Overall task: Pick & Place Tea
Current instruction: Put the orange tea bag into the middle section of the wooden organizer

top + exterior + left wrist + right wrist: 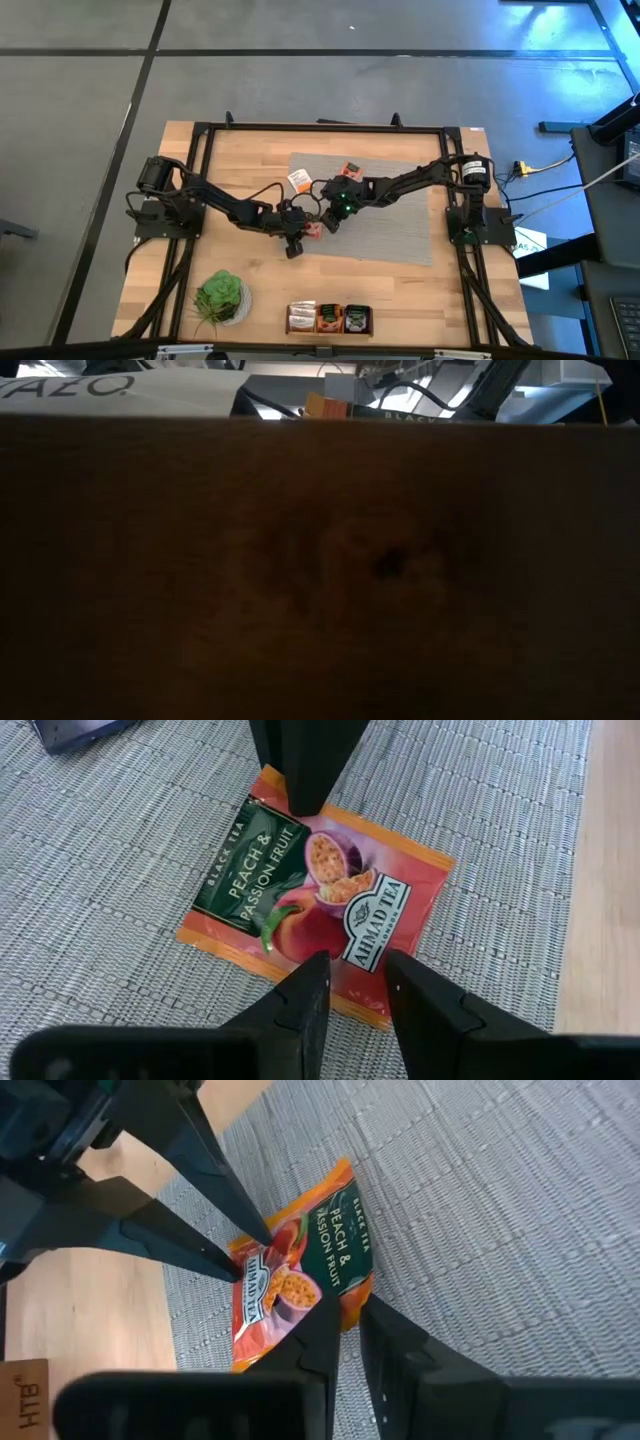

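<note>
Both grippers meet over one peach and passion fruit tea sachet on the grey mat, near its nine o'clock edge. Right gripper fingers are narrowly apart at the sachet's edge; left gripper likewise, slightly parted. Pickup is in hand; next needs a firm pinch, then lift.

We see a flat orange sachet with a dark green panel lettered in white and a printed peach and passion fruit. It lies on a grey woven mat with a fine ribbed pattern, over a pale, striped wooden table. Both arms' black fingers are matte. Near left, a leafy green plant stands.
</note>
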